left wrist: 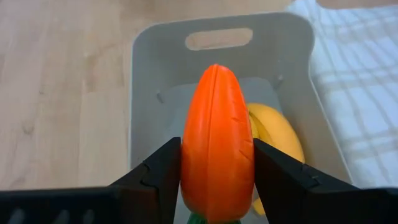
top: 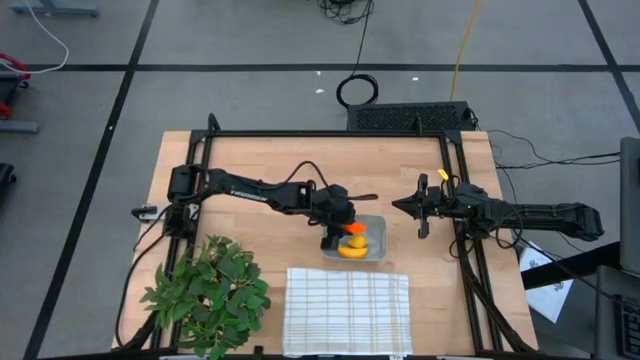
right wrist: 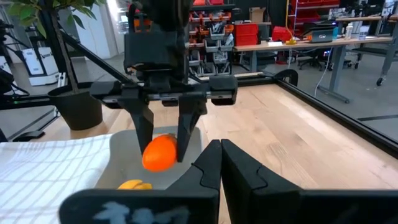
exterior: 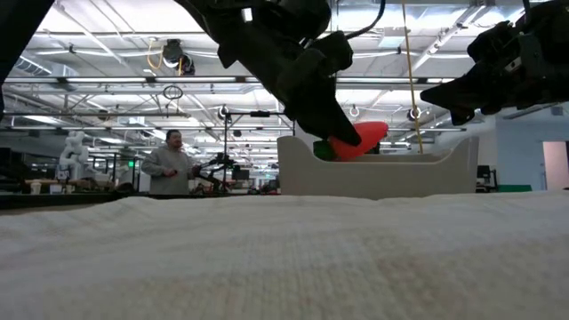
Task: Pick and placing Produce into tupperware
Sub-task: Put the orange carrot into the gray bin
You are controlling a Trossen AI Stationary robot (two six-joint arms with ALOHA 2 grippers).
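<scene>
My left gripper (top: 343,226) is over the grey tupperware (top: 375,222), shut on the orange carrot (left wrist: 216,146), which the low view shows at the tub's rim height (exterior: 360,140). Two yellow pieces lie on the tub floor under the carrot; in the high view they show as yellow (top: 352,250). They are two separate fruits. My right gripper (top: 421,208) waits to the right of the tub, above the table, fingers shut and holding nothing (right wrist: 220,163). My left gripper pinches the carrot's thick half (left wrist: 214,180) between its two fingers, one pad (left wrist: 163,174) on each flank. The fingers come from above, pointing down, and lie across the carrot. The carrot is lifted clear, its pointed tip (left wrist: 214,70) over the tub floor.
A white checked cloth (top: 348,308) lies at the near edge, just in front of the tub. A leafy green plant (top: 210,290) stands at the near left corner. Black frame rails (top: 455,190) run along the table's sides. Bare wood (top: 260,165) lies beyond the tub.
</scene>
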